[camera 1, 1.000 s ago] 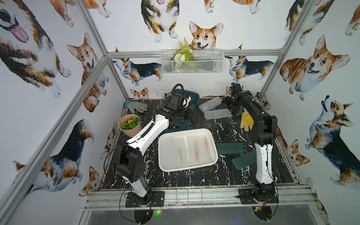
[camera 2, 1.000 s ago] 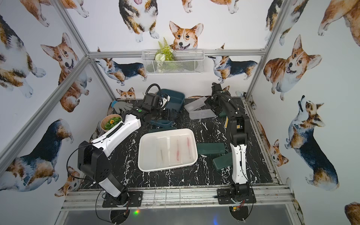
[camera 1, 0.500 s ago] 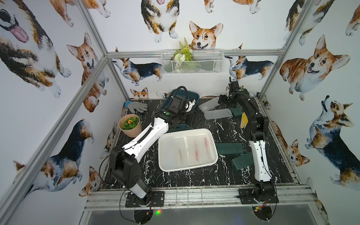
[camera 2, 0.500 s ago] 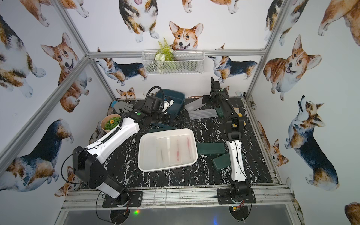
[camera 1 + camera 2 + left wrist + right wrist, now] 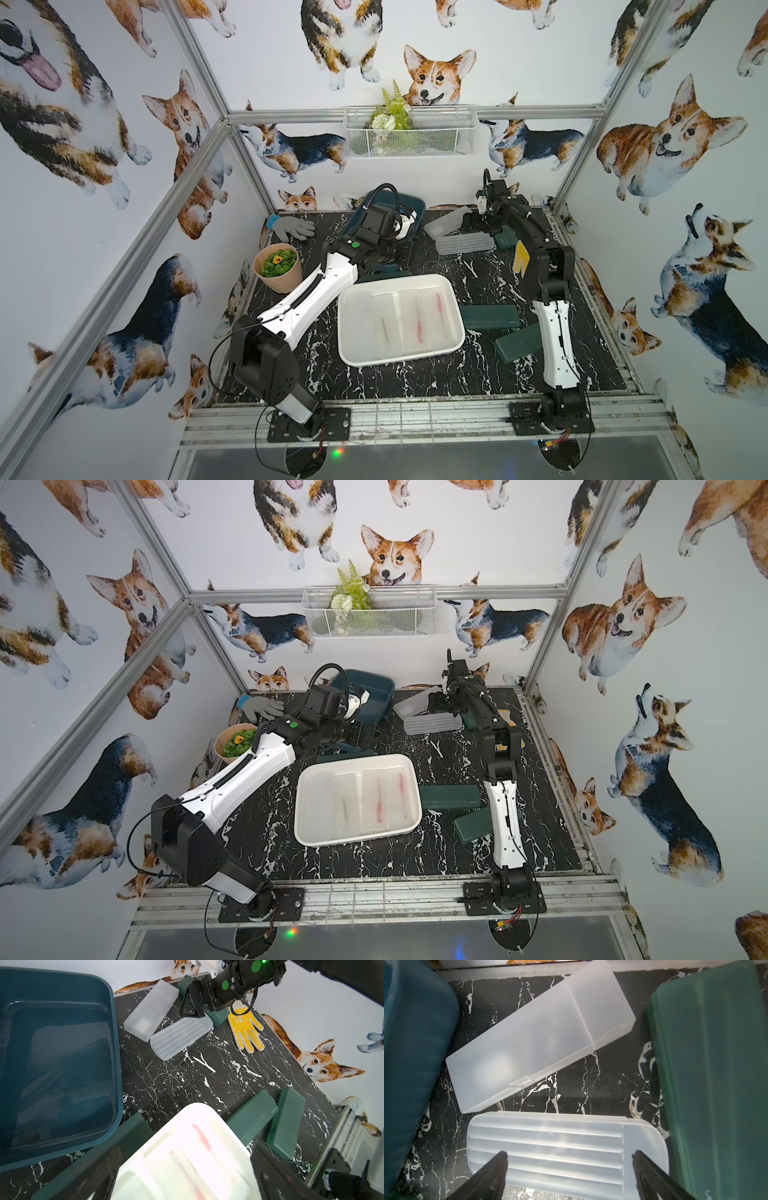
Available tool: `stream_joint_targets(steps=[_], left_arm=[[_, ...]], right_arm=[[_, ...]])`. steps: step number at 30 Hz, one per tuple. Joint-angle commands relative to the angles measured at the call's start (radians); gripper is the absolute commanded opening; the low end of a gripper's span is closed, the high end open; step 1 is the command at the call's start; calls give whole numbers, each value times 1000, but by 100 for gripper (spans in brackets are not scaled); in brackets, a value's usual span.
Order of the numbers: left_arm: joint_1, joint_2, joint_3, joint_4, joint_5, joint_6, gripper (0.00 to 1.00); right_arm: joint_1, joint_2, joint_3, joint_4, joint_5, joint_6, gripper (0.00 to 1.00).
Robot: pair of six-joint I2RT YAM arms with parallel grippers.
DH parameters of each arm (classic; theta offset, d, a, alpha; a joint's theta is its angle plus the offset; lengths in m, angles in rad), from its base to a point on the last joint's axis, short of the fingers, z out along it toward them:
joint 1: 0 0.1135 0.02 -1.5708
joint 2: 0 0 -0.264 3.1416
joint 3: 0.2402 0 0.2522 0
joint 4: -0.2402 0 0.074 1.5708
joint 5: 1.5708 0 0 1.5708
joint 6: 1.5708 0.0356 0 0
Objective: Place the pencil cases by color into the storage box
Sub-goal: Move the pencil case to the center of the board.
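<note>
Right wrist view: the right gripper has its fingers spread wide with nothing between them, poised over the ribbed frosted pencil case, which lies flat on the black marble tabletop. Just past it the smooth frosted pencil case lies at a slant, one corner close to the ribbed one; I cannot tell whether they touch. A translucent green pencil case lies on one side of the pair and the teal storage bin on the other.

In the left wrist view the left gripper is likewise wide apart and empty, hanging over a corner of the white storage box. Below one finger a dark green pencil case lies between the teal bin and the white box. Two more dark green cases lie close together on the far side of the white box. A yellow glove lies flat by the right arm's wrist. What the teal bin holds is too dark to make out.

In a top view the white box sits mid-table with frosted cases laid side by side inside it, and the teal bin stands at the back. A grey glove and a potted plant sit at the back on the left arm's side
</note>
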Motion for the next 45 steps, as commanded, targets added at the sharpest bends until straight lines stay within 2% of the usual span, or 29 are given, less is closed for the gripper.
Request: stream_joint_targets(steps=[1, 8, 18, 23, 38, 45], left_arm=[[0, -19, -16, 44, 3, 1, 100], [0, -38, -33, 55, 13, -5, 100], [0, -60, -77, 74, 3, -19, 100], [0, -61, -75, 76, 5, -25, 100], [2, -115, -94, 60, -23, -19, 100], [3, -128, -91, 52, -31, -4, 100]], right_arm=[[6, -3, -13, 58, -77, -82, 94], [18, 33, 3, 57, -169, -125, 95], [41, 95, 60, -21, -163, -89, 96], [46, 85, 32, -71, -186, -83, 95], [93, -149, -296, -74, -186, -97, 94], [91, -309, -439, 27, -249, -52, 93]])
